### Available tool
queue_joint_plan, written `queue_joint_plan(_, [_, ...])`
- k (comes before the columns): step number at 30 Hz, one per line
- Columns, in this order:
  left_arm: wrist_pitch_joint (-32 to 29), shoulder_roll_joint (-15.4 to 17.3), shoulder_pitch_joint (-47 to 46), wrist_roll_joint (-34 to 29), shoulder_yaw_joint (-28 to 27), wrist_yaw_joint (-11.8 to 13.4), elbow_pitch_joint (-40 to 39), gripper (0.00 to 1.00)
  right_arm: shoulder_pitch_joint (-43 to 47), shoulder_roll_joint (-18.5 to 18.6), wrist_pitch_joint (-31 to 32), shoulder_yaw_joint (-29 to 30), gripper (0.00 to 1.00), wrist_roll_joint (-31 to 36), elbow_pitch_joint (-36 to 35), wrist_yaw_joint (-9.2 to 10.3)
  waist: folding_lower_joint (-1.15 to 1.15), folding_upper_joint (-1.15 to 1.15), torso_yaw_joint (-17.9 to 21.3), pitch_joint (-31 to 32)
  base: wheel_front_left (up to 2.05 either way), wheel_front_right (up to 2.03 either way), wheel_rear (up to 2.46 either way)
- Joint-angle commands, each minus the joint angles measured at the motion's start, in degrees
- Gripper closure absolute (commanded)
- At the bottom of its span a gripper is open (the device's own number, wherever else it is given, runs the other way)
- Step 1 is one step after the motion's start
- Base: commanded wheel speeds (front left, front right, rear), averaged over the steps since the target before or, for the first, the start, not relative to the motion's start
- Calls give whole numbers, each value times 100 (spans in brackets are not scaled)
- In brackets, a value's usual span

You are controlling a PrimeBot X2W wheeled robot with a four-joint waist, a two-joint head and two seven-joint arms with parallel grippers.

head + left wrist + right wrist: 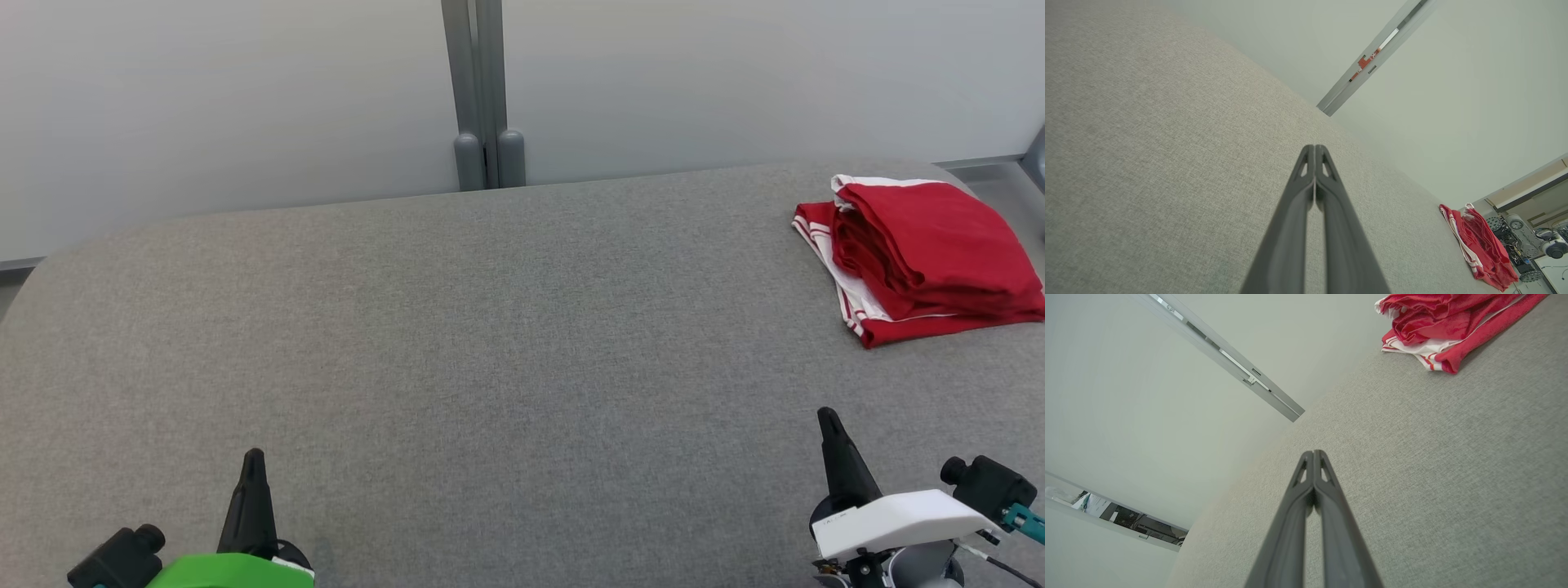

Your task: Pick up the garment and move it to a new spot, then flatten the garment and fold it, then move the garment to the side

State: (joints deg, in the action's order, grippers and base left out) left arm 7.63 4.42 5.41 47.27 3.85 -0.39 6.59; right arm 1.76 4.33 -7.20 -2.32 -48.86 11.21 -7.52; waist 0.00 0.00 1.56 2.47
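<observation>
Head view: folded red garment (pixel 922 253) at 2 o'clock on grey counter (pixel 490 327), well apart from right pincer (pixel 827 416) at 5, left pincer (pixel 254 456) at 7; both pressed together. Pale wall (pixel 245 98) behind.

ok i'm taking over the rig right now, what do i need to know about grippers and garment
Left gripper: shut, empty, near left.
Right gripper: shut, empty, near right.
Red white-striped garment: folded, at the far right of the grey fabric surface, clear of both grippers.
Done: folding and moving aside look finished.
Left: probably nothing.
</observation>
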Motion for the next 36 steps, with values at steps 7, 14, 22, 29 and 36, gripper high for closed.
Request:
queue_joint_plan(7, [-160,72,-296,752,-113,-125,49,100,-242,44,165,95,100,-712,-10,2,0,0,-16,-26,0,0,0])
queue_joint_plan(14, [-277,81,-404,1258,-179,-199,131,100,-314,50,281,156,100,-1186,22,2,0,0,-28,-48,0,0,0])
queue_joint_plan(22, [-404,86,-519,1766,-259,-283,212,100,-390,52,410,224,100,-1685,56,2,0,0,-43,-73,0,0,0])
queue_joint_plan(29, [-507,88,-614,2179,-323,-343,283,100,-442,52,515,280,100,-2080,85,1,0,0,-55,-93,0,0,0])
queue_joint_plan(36, [-611,86,-706,2586,-388,-401,354,100,-506,50,621,338,100,-2461,111,1,0,0,-68,-115,0,0,0])
